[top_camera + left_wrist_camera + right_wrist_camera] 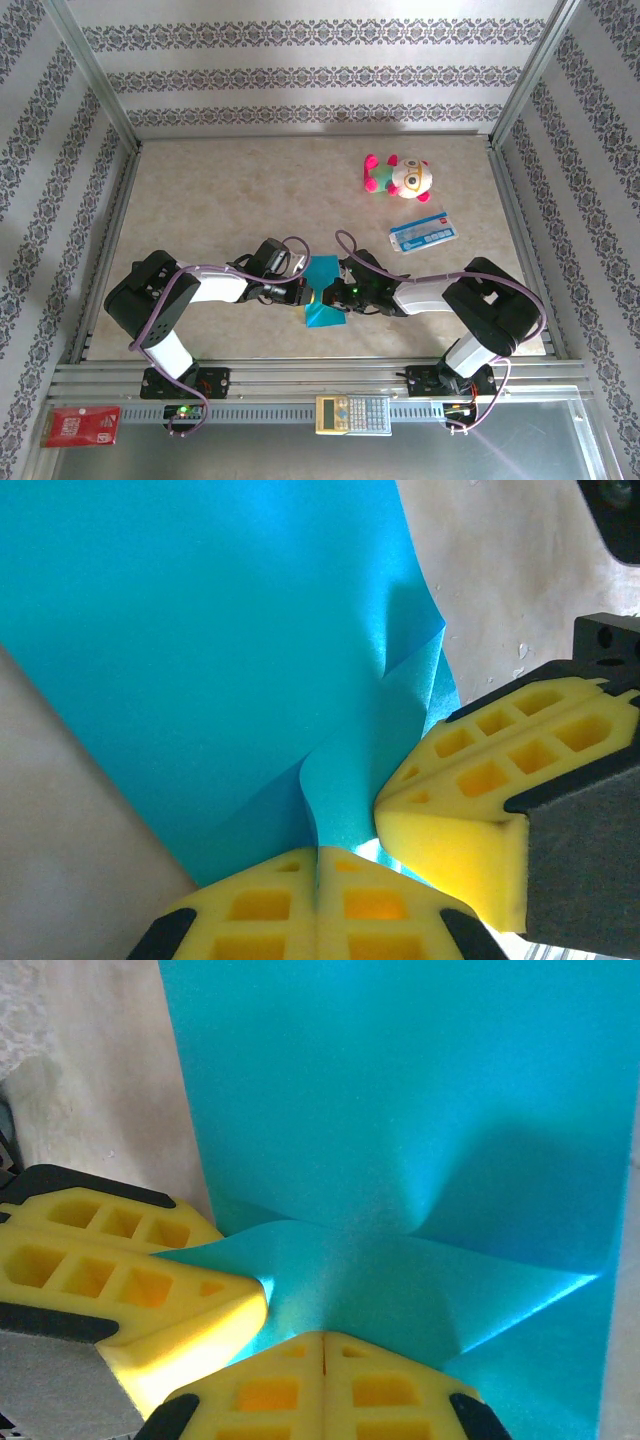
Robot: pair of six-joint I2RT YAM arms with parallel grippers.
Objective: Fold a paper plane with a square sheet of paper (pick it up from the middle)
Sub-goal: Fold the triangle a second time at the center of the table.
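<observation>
Landmark: plush toy (398, 177), pink and white, lying on the table (220, 200).
Square sheet of paper (325, 312): plain teal-blue, on the near side of the plush toy and a little to its left. It sits between the two wrists.
Sheet shape: the wrist views show its middle (350, 780) drawn up into a creased ridge (380, 1270). The outer parts spread flatter.
Left gripper (318, 855): comes in from the side of the sheet away from the plush toy. Its yellow fingers are pressed together, pinching the ridge.
Right gripper (325, 1338): comes in from the plush toy's side. Fingers pressed together, pinching the same ridge.
Gripper spacing: tips nearly touching, set at an angle.
Printed card (423, 232): just on the near side of the plush toy, well apart from the sheet.
</observation>
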